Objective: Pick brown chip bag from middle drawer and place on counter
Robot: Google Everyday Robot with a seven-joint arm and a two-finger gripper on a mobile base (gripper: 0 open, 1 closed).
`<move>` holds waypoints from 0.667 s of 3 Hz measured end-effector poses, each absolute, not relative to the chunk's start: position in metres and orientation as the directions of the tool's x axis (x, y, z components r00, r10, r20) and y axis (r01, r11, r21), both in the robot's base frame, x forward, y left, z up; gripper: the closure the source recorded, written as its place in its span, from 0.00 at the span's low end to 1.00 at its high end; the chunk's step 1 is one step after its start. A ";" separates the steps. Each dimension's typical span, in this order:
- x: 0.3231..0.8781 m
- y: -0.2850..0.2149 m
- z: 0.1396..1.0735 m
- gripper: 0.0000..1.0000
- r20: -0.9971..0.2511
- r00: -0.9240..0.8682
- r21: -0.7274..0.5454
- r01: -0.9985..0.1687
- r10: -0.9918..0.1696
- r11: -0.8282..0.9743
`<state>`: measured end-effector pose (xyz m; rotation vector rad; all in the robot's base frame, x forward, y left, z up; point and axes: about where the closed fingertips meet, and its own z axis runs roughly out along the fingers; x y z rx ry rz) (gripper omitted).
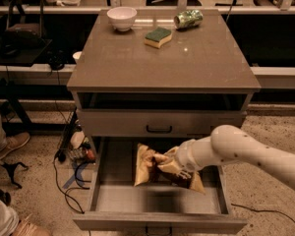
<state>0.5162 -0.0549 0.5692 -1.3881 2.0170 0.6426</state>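
The brown chip bag [148, 167], dark brown with tan ends, hangs over the open middle drawer [113, 196], with a blurred shadow on the drawer floor below it. My gripper [174, 167] reaches in from the right on a white arm and is shut on the bag's right part. The bag is tilted, its left end sticking up. The drawer's black handle is partly cut off at the bottom edge. The counter [157, 65] is the grey-brown top slab above.
On the counter's far side are a white bowl [122, 17], a green-and-yellow sponge [158, 36] and a crushed green can [188, 18]. The upper handled drawer front [159, 123] is closed. Cables and small items [73, 149] lie on the floor at left, next to a person's shoe [11, 144].
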 end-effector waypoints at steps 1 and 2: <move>0.504 -0.103 0.632 1.00 -0.777 -0.182 -0.024 -0.948 -0.602 0.317; 0.491 -0.144 0.641 1.00 -0.777 -0.174 -0.060 -0.936 -0.605 0.346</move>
